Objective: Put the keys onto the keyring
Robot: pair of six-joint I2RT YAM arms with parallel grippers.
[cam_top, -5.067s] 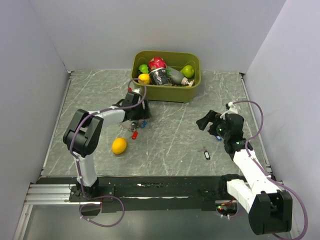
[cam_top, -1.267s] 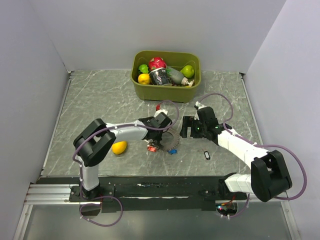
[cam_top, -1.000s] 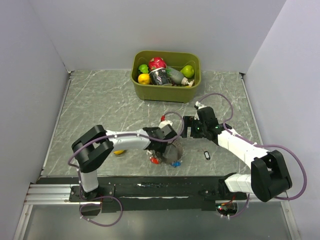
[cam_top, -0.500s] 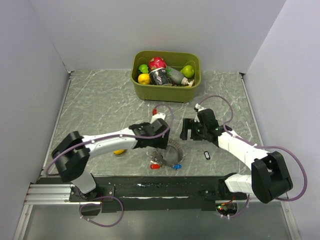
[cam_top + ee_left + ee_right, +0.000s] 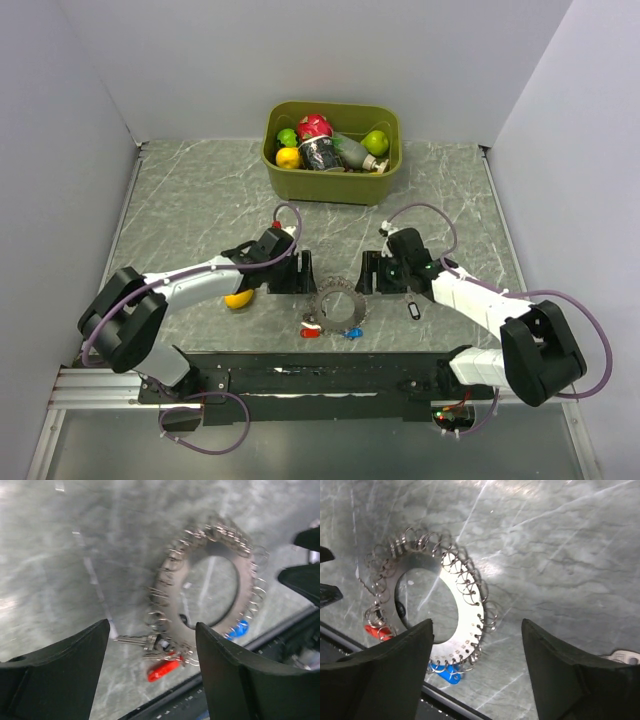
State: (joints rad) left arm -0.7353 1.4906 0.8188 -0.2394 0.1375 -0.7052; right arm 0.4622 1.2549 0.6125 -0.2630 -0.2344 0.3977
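Note:
The keyring [image 5: 324,303], a flat grey ring with small wire loops round its rim, lies flat on the table between my two grippers. A red key [image 5: 310,331] and a blue key [image 5: 351,333] hang at its near rim. A black key [image 5: 414,310] lies apart to the right. My left gripper [image 5: 300,272] stands open just left of the ring, and my right gripper [image 5: 362,273] stands open just right of it. In the left wrist view the keyring [image 5: 172,615], red key [image 5: 162,669] and blue key [image 5: 240,629] show beyond my empty gripper [image 5: 151,625]. The right wrist view shows the keyring [image 5: 470,610] and blue key [image 5: 445,672] under my gripper [image 5: 476,625].
A yellow lemon [image 5: 236,299] lies left of the ring, half under my left arm. An olive bin [image 5: 385,185] full of fruit and bottles stands at the back. A black rail [image 5: 330,370] runs along the near table edge, close to the keys.
My left gripper has opened, let go of the keyring and drawn back to the left. The ring with its keys now lies flat. My right gripper has come slightly nearer and lower.

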